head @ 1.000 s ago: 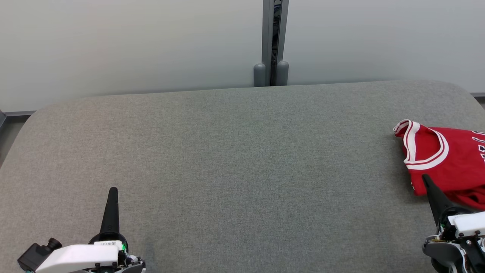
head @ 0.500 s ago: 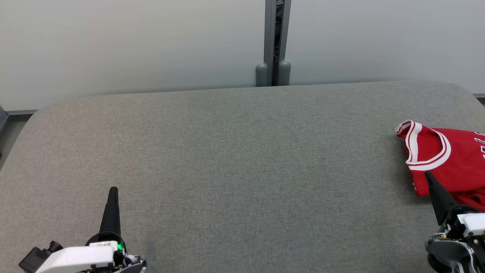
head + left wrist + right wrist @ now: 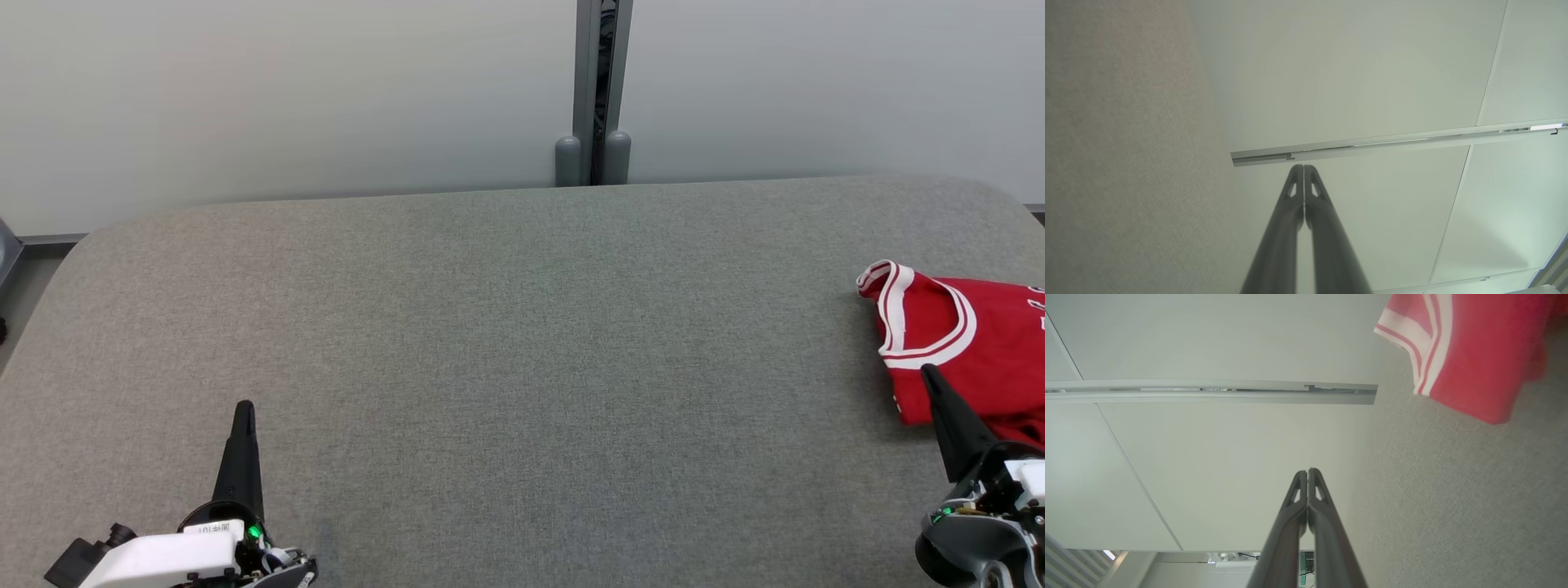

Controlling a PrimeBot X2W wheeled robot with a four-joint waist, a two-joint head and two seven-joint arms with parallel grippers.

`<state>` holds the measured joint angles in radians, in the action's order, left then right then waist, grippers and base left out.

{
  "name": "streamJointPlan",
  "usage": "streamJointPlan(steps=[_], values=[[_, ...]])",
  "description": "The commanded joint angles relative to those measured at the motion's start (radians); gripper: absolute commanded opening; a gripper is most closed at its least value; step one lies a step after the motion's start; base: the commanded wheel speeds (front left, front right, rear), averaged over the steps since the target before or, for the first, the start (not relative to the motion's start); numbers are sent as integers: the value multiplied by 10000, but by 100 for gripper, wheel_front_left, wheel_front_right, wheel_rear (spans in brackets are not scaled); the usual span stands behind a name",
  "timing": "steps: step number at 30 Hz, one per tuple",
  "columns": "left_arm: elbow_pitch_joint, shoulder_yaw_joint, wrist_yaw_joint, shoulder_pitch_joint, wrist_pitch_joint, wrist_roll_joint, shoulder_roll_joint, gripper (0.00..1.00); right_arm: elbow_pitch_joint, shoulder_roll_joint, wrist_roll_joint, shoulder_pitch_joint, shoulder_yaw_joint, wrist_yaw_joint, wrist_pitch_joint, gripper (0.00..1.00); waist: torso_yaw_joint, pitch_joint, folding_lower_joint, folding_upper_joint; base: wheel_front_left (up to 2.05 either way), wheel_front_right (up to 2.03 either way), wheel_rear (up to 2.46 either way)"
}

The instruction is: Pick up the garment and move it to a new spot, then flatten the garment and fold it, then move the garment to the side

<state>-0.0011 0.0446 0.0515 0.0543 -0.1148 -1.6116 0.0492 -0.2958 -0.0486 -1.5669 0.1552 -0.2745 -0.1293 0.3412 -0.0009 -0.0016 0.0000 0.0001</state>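
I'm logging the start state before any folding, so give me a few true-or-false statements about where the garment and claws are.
1. The red jersey with white striped trim lies at the right end of the grey fabric-covered table. True.
2. The right claw grips the jersey. False: it is shut on nothing, with the jersey ahead of its tips.
3. The left claw is open. False: its fingers are pressed together.
4. The left claw is over bare table, far from the jersey. True.

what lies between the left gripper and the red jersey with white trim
Only bare grey fabric padding; the head view shows it running uninterrupted from the shut left gripper to the red white-trimmed jersey.
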Motion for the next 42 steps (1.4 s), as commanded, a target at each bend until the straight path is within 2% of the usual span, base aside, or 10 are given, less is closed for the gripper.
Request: streamJointPlan(steps=[1, 42], values=[[-74, -65, 60, 62, 13, -158, 3, 0, -2, -28, -194, 113, -51, -23, 96, 0, 6, 0, 0, -1, 0, 0, 0], [-63, -60, 59, 59, 13, -118, 9, 0, -1, -31, -157, 91, -41, -23, 85, 0, 6, 0, 0, -1, 0, 0, 0]])
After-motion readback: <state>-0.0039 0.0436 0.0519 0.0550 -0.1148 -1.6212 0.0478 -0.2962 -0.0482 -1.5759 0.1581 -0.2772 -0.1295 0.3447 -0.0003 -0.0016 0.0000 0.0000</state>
